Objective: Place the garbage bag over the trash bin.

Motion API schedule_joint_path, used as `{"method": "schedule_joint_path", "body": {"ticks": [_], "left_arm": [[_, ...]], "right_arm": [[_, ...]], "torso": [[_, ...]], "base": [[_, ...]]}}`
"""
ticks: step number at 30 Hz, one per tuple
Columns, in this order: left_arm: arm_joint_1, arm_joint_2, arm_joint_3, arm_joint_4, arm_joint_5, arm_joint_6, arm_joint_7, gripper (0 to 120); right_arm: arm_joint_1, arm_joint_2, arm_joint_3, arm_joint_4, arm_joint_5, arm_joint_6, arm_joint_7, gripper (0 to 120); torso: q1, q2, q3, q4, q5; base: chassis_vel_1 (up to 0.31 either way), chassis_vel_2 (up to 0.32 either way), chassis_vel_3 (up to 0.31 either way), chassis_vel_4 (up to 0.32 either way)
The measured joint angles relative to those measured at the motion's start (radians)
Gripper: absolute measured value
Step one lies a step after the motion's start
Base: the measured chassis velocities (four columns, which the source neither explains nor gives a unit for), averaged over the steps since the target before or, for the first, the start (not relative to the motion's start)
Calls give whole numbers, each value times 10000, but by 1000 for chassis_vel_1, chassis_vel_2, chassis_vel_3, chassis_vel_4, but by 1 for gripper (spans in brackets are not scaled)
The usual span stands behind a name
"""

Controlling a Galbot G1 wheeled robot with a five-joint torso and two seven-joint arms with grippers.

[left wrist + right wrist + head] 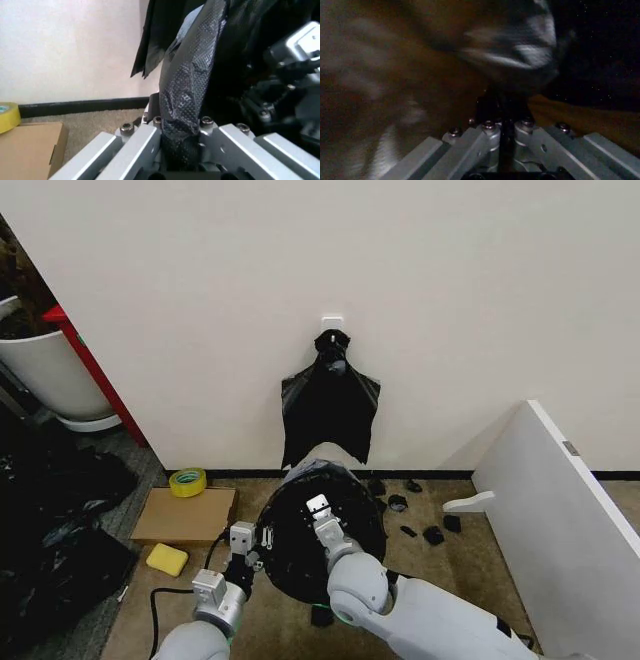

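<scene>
We are seeing two grippers: left gripper (243, 542) pinching a fold of the one garbage bag (320, 530) at the rim, right gripper (320, 514) reaching inside it, fingers pressed together. The bag is lining one white trash bin (325, 455) by the wall. Beyond are hanging one flat black bag (330, 412), one tape roll (187, 481), one sponge (166, 559), one cardboard box (185, 515).

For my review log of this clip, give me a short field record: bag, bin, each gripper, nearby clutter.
garbage bag: black, spread across the bin's mouth
trash bin: white, on the carpet by the wall, far rim still bare
left gripper: at the bag's left edge, shut on a bunched fold
right gripper: over the bag's middle, shut on plastic
second bag: flat black one hanging from a wall hook
clutter: tape roll, cardboard, yellow sponge
</scene>
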Motion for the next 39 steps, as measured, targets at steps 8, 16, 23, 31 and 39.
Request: {"method": "schedule_joint_path", "body": {"ticks": [8, 16, 23, 31, 39], "left_arm": [[8, 36, -64, 17, 6, 9, 1, 0], [-58, 37, -55, 141, 36, 10, 0, 0], [-121, 50, -58, 122, 38, 0, 10, 0], [-96, 102, -187, -89, 70, -21, 21, 0], [-53, 103, -163, -90, 150, -32, 51, 0]], "right_arm": [[37, -101, 23, -18, 44, -592, 478, 0], [-264, -480, -267, 1143, 593, -375, 441, 0], [-395, -502, -204, 1576, 2358, -1044, 982, 0], [-508, -769, -266, 1380, 2215, -1595, 1120, 0], [-654, -1236, -368, 1191, -260, -1387, 375, 0]], "torso": [[0, 0, 0, 0, 0], [0, 0, 0, 0, -1], [0, 0, 0, 0, 0], [0, 0, 0, 0, 0], [0, 0, 0, 0, 1]], "base": [[0, 0, 0, 0], [0, 0, 0, 0], [0, 0, 0, 0], [0, 0, 0, 0], [0, 0, 0, 0]]}}
